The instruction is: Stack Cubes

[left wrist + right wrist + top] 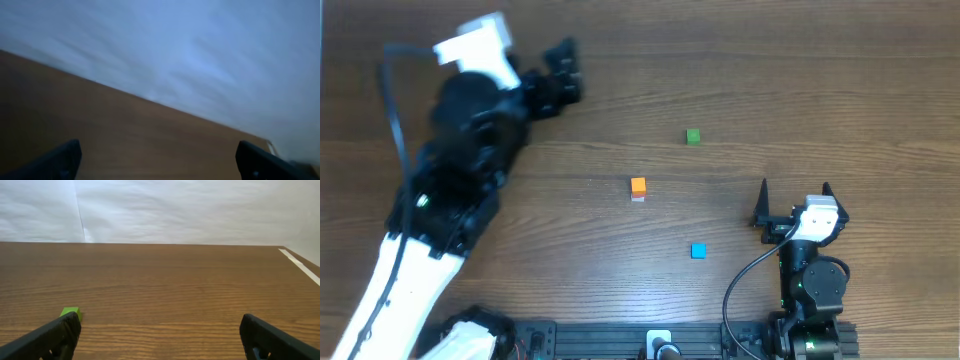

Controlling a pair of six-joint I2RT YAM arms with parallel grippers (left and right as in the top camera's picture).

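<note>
Top view: on the wooden table (880, 80), the orange cube (638, 185) sits near the middle. From it, the green cube (693, 136) lies between 1 and 2 o'clock and the blue cube (698, 251) between 4 and 5 o'clock. All three are well apart and the orange one is stacked on another block. The left gripper (560, 75) is off at 11 o'clock and the right gripper (793, 195) at 3 o'clock.

Left wrist view: the left gripper (157, 145) is released, its fingers (60, 162) spread wide over bare, blurred table.

Right wrist view: the right gripper (160, 317) is released and holds nothing. The green cube (71, 312) rests on the table just beyond one finger (55, 335), with a white backdrop (200, 210) behind.
</note>
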